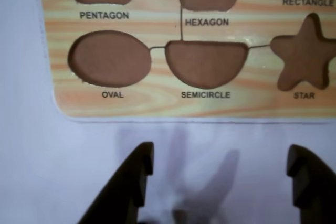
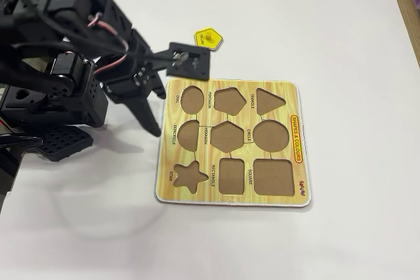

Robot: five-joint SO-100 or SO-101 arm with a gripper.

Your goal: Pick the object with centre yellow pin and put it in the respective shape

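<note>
White surface (image 2: 341,44) holds the yellow pentagon piece (image 2: 208,38) just beyond the shape board (image 2: 298,191), untouched, and the released, empty fingers (image 1: 220,169) may push the board before reaching it.

Shape board (image 1: 157,106) labels – PENTAGON, HEXAGON, RECTANGLE, OVAL, SEMICIRCLE, STAR – under cutouts
</note>
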